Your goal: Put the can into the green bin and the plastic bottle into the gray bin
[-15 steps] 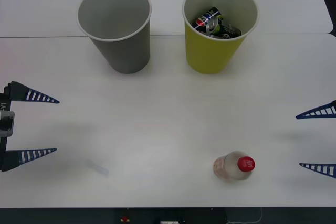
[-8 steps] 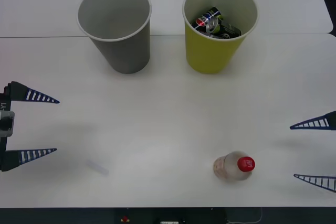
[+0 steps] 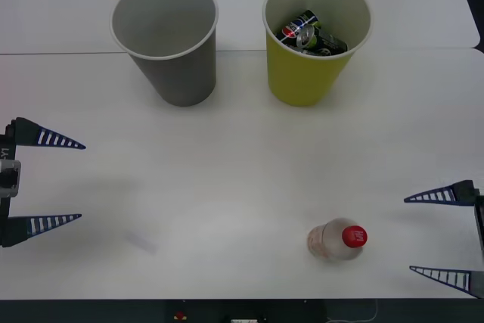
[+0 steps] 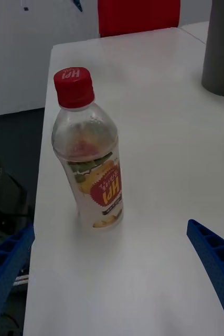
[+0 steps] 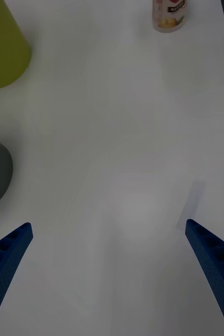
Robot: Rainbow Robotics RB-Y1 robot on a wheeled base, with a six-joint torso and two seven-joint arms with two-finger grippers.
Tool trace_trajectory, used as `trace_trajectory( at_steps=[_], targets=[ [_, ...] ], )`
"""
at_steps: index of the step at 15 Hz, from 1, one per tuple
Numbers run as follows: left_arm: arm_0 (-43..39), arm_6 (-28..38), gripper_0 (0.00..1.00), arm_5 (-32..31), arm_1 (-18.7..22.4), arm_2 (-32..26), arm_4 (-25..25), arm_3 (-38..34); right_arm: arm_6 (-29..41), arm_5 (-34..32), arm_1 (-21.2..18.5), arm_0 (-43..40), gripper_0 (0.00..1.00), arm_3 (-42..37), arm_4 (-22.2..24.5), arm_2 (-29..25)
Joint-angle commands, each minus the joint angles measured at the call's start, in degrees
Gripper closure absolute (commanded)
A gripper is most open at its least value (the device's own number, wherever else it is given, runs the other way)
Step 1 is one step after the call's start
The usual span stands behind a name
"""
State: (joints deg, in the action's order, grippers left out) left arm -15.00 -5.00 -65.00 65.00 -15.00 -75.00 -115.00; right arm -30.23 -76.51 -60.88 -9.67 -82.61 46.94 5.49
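White table [image 3: 242, 172]: two bins, one plastic bottle [image 3: 336, 239].

The right claw [image 3: 446, 234] and left claw [image 3: 57, 181] hang at opposite edges — fingers spread wide.

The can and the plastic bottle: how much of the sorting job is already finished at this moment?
About half. The can already lies inside the green bin. The plastic bottle stands upright on the table, ungrasped, and the gray bin holds nothing. The right gripper is open, level with the bottle and apart from it; the left gripper waits open at the table's left edge. Grasping and dropping the bottle remain.
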Motion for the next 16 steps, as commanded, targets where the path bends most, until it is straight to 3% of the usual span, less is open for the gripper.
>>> trace_trajectory(
  at_steps=[1, 16],
  targets=[
    [0.0, 0.0, 0.0, 0.0, 0.0, 0.0, 0.0, 0.0, -1.1, -0.5, 2.5, 1.5, 0.0, 2.7, 0.1, 1.9],
    [0.0, 0.0, 0.0, 0.0, 0.0, 0.0, 0.0, 0.0, -5.0, -0.4, 17.3, 9.8, 0.0, 12.6, 0.3, 10.8]
  ],
)
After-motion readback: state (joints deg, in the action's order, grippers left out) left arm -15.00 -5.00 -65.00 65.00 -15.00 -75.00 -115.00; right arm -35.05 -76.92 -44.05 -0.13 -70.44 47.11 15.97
